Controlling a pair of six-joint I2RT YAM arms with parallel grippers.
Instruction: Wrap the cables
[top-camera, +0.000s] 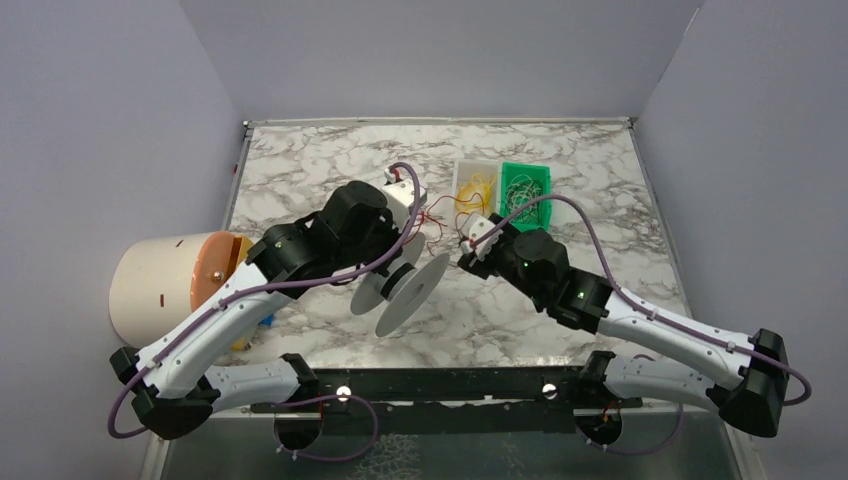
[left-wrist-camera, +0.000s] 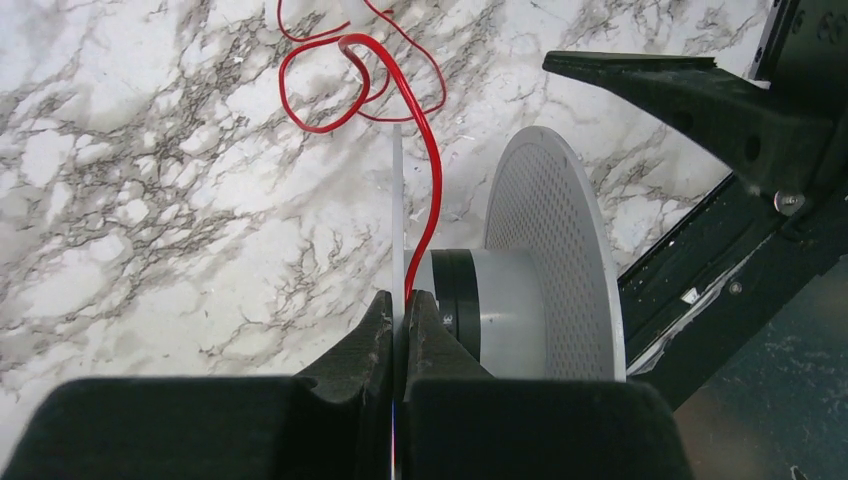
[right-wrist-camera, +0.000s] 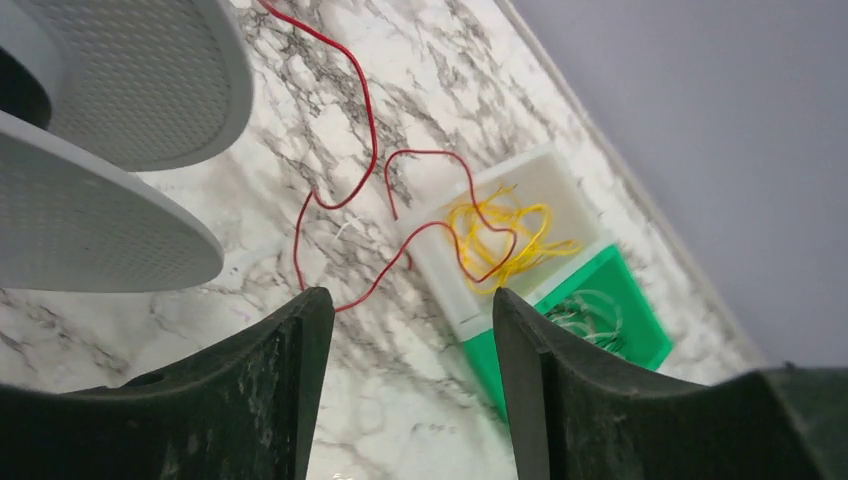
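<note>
A white spool (top-camera: 400, 285) with two round flanges is held up in the air above the marble table. My left gripper (left-wrist-camera: 402, 300) is shut on the thin edge of the spool's near flange (left-wrist-camera: 397, 200). The red wire (left-wrist-camera: 430, 170) runs from loose loops on the table down along that flange and disappears between the flange and my right-hand finger, beside the grey hub (left-wrist-camera: 510, 310). My right gripper (right-wrist-camera: 408, 300) is open and empty, above the table right of the spool. The red wire (right-wrist-camera: 370, 150) lies in curls ahead of it, one loop reaching into the white tray.
A white tray (top-camera: 474, 185) of yellow wires and a green tray (top-camera: 525, 188) of pale wires stand at the back right. A cream cylinder container (top-camera: 165, 285) lies at the left table edge. The black rail (top-camera: 450, 385) runs along the near edge.
</note>
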